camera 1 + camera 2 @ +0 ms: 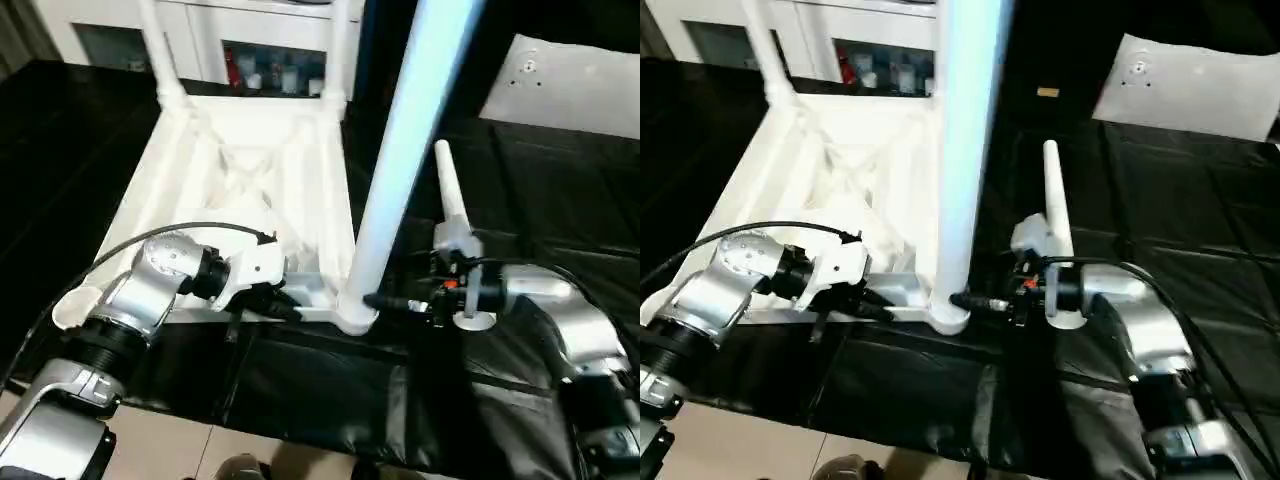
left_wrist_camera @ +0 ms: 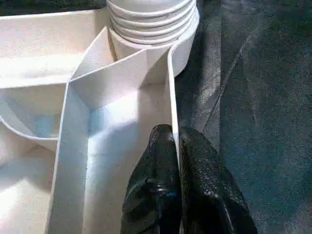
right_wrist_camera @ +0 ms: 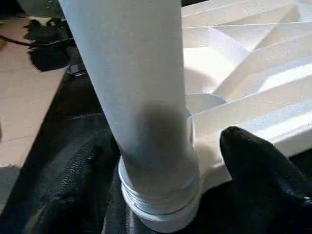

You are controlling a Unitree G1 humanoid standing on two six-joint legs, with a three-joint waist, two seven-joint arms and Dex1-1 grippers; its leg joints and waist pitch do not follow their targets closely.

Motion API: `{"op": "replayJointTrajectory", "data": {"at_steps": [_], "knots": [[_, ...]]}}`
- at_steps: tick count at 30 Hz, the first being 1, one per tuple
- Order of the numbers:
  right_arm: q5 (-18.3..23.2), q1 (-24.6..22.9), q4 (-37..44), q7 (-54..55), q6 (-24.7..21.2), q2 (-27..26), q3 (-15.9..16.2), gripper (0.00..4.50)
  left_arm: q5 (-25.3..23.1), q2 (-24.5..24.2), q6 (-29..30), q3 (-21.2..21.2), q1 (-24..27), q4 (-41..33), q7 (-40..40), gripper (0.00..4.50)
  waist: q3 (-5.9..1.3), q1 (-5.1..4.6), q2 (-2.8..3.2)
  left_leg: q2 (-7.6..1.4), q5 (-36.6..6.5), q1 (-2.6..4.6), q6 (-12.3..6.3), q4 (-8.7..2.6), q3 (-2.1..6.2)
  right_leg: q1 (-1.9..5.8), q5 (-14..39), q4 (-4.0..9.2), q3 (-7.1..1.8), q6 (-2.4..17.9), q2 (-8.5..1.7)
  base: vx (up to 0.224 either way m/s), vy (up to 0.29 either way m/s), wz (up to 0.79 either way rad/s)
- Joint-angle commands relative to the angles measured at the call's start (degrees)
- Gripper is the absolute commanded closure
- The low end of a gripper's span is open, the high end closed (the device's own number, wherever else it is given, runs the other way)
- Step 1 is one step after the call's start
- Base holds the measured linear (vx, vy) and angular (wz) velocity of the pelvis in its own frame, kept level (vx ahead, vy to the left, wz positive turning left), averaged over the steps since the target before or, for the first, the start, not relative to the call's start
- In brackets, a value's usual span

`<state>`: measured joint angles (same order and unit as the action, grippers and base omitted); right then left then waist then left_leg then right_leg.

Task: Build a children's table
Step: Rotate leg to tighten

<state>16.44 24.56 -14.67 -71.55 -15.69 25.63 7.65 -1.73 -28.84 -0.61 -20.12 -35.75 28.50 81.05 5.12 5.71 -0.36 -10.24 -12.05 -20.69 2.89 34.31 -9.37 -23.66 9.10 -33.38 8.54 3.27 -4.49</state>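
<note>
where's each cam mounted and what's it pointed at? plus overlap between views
Left eye: head, looking down at the upturned table top; both silver forearms show.
Right eye: same scene, slightly offset.
Left wrist: along the left hand, fingers pinching the table's rim wall.
Right wrist: along the right hand, a finger either side of the near leg.
Shared: that leg's threaded base in its corner socket appears in all four.

Silver forearms [image 1: 150, 285] – black cables, black fingers [image 2: 161, 195].
</note>
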Motion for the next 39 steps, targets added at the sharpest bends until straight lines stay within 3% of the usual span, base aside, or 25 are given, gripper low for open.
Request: {"op": "replayJointTrajectory", "data": {"at_steps": [1,7,13,19,25,26,30,31,36,37,39], "knots": [[0.47,0.87,-0.48,-1.28,0.06,0.74,0.75,1.23,1.06,0.78,-2.35,-2.54,-1.81,-0.97,4.06,4.50,-5.13,-0.21,-0.38,-3.82,1.08,0.32,-7.05,-3.29,0.66,4.25,7.67,2.37,-4.69,10.72,-5.50,0.000,0.000,0.00],[0.89,1.45,-0.93,-3.85,-0.75,1.00,1.86,1.69,0.81,1.07,-2.77,-2.58,-2.31,-0.14,4.81,4.50,-4.92,0.30,-0.34,-3.76,-1.98,0.39,-5.19,-3.43,0.55,4.22,13.62,3.23,-4.62,8.66,-5.50,0.000,0.000,0.00],[0.80,2.10,-2.53,-4.80,-0.44,0.74,2.04,2.31,0.80,1.00,-3.11,-2.66,-2.24,0.23,5.38,4.50,-5.00,0.44,-0.44,-3.67,-2.01,0.32,-4.74,-3.40,0.49,4.29,13.99,3.25,-4.58,8.06,-5.44,0.000,0.000,0.00],[1.59,1.51,-1.88,-5.05,-2.00,0.26,2.16,2.51,0.48,0.86,-2.86,-2.62,-2.21,0.57,4.93,4.50,-4.94,0.41,-0.29,-3.71,-1.82,0.32,-4.93,-3.41,0.52,4.24,13.64,3.24,-4.50,8.09,-5.35,0.000,0.000,0.00],[5.59,-4.11,6.41,2.11,-9.17,-3.72,0.69,2.52,-0.19,3.36,7.58,0.12,-0.80,-2.95,-5.19,4.50,-4.54,0.48,-0.20,-3.96,-3.66,0.74,-3.45,-3.74,0.64,4.08,16.20,3.67,-4.58,7.96,-5.56,0.000,0.000,0.00],[5.12,-6.36,9.23,7.14,-10.47,-6.29,0.74,2.52,0.32,5.04,12.17,1.18,0.44,-6.13,-8.73,4.50,-4.18,0.20,-0.17,-4.14,-5.11,0.88,-2.25,-4.03,0.71,4.04,18.26,3.96,-4.70,7.56,-5.71,0.000,0.000,0.00],[2.76,-8.71,11.20,15.74,-12.52,-10.97,1.39,2.52,-0.01,8.94,18.36,2.31,2.18,-10.08,-15.50,4.50,-3.83,-0.72,-0.46,-3.43,-7.34,0.84,-1.19,-4.15,0.69,4.17,25.51,5.16,-4.28,4.64,-5.56,0.000,0.000,0.00],[1.72,-9.27,11.47,19.13,-13.09,-12.94,1.42,2.52,-0.16,10.41,20.32,2.48,2.77,-11.36,-17.64,4.50,-3.67,-1.43,-0.48,-3.04,-8.13,0.80,-1.10,-4.05,0.74,4.23,29.21,5.91,-3.89,2.80,-5.56,0.000,0.000,0.00],[-3.30,-8.36,9.21,37.76,-16.03,-24.00,-0.34,2.52,-2.14,19.51,27.56,3.44,3.26,-13.37,-30.30,4.50,-3.22,-3.95,-0.29,-2.57,-11.35,0.93,-0.41,-3.97,1.05,3.78,34.21,7.34,-2.79,0.23,-5.18,0.000,0.000,0.00],[-3.33,-8.33,9.18,37.93,-16.06,-24.11,-0.37,2.52,-2.16,19.61,27.63,3.48,3.25,-13.36,-30.46,4.50,-3.21,-4.48,-0.22,-2.13,-13.07,1.01,-0.89,-3.70,1.20,3.94,36.63,8.16,-2.21,-1.72,-5.20,0.000,0.000,0.00],[-4.26,-7.04,7.91,42.37,-16.42,-26.86,-0.65,2.52,-2.98,22.02,29.11,4.31,2.45,-12.86,-34.83,4.50,-3.18,-5.08,0.19,-2.44,-14.19,1.32,-1.46,-3.81,1.35,3.72,35.54,8.40,-1.98,-1.55,-5.15,0.000,0.000,0.00]]}}
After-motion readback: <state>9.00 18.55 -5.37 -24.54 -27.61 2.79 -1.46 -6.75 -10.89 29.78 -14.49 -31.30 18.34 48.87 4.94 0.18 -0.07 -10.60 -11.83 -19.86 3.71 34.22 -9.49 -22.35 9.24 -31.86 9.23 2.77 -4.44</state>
